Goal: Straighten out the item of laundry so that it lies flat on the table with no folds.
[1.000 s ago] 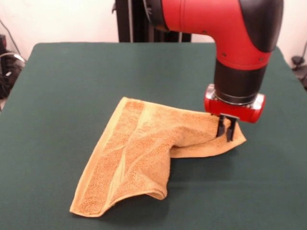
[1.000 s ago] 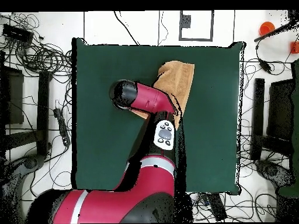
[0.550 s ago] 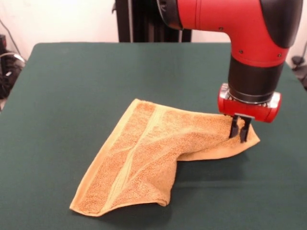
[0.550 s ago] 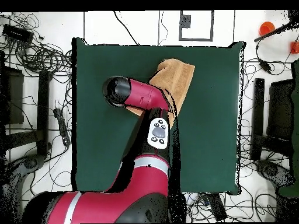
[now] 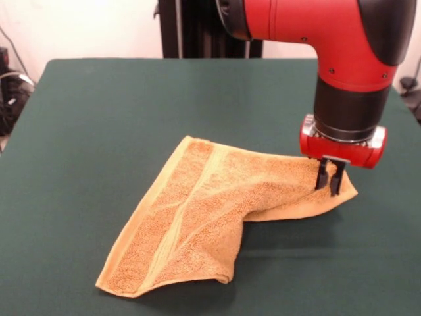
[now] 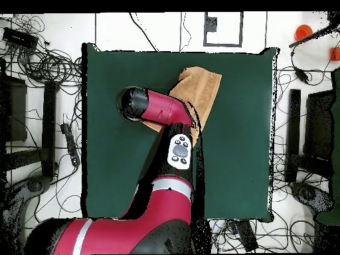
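Holding since before, fingers pinching towel corner, moved slightly

Pale floor strewn with black cables; white wall behind; orange cup at corner.

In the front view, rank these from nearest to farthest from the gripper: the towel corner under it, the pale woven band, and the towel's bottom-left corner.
From the gripper:
1. Corner of the golden-orange terry towel, directly beneath, at right.
2. Pale woven band, mid-towel, to the left.
3. Bottom-left corner, near the picture's lower edge.
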